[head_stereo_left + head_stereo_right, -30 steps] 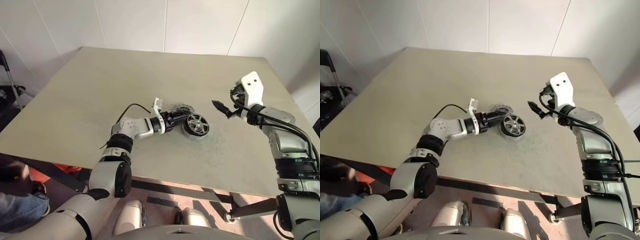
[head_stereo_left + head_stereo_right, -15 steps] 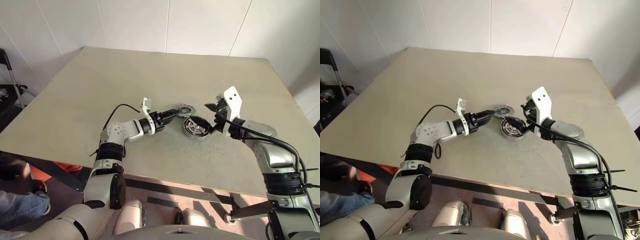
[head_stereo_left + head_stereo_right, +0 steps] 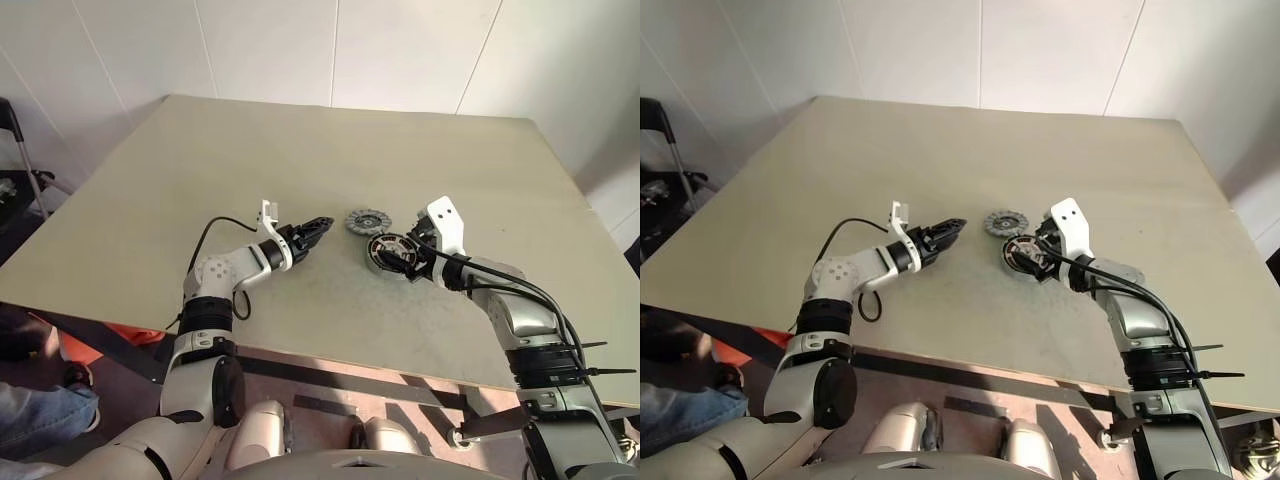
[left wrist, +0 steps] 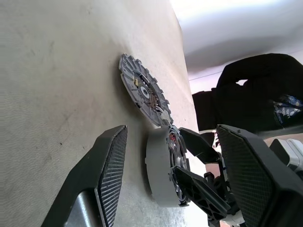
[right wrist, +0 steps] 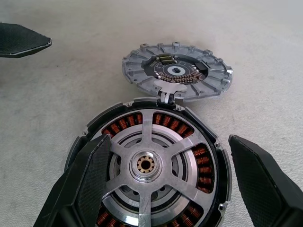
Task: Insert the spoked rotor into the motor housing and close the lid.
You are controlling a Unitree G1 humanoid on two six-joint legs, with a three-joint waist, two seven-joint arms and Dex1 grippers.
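Beside the motor housing [image 5: 149,175] lies the lid [image 5: 177,75]; both tools, left [image 3: 322,224] and right [image 5: 156,189], gape empty.

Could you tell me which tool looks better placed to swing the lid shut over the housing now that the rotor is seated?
Probably the left tool: it hangs open beside the lid, with a free path to it. The right tool straddles the motor housing with the spoked rotor inside, better suited to steadying it.
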